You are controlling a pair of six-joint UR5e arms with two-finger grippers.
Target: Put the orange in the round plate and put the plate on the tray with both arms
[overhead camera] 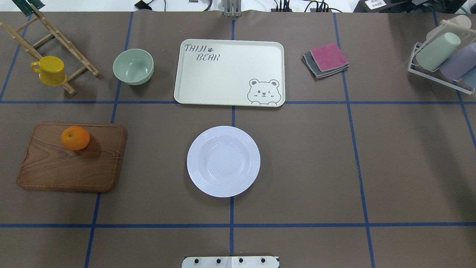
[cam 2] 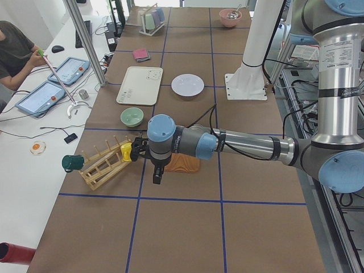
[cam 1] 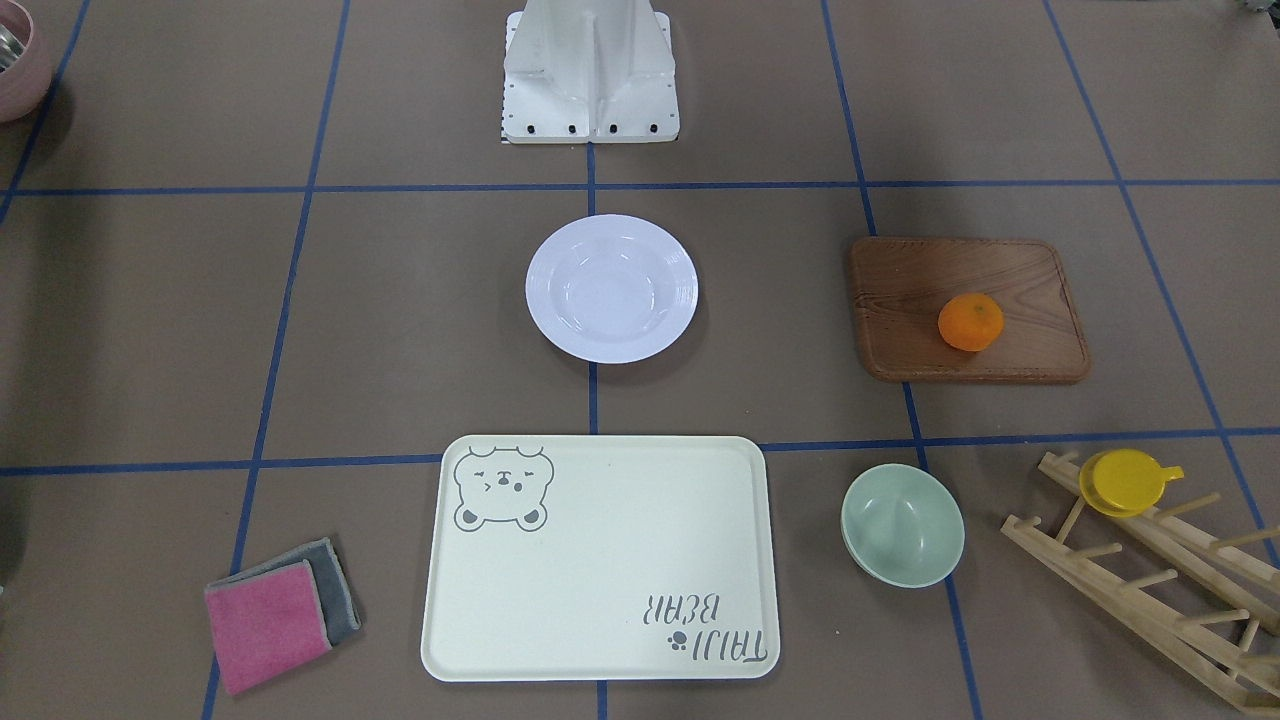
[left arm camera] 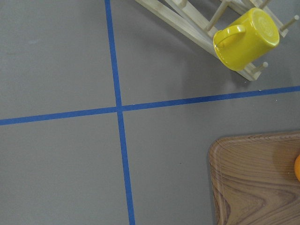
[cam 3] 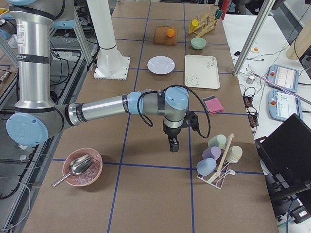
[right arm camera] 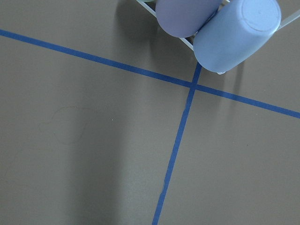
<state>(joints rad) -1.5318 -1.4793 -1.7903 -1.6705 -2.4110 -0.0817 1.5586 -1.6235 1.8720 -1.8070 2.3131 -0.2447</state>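
Two steps undone | orange [overhead camera: 75, 137] on wooden board [overhead camera: 67, 167], left of frame; round plate [overhead camera: 223, 161] centre, apart from tray [overhead camera: 223, 74] above | jaws of left arm [cam 2: 239, 145], right arm [cam 3: 102, 109]: state cannot be told | risk: orange may be rolled off if nudged; plate may be tilted if lifted unevenly

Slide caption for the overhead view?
Orange on wooden board, round plate centred, empty tray beyond it.
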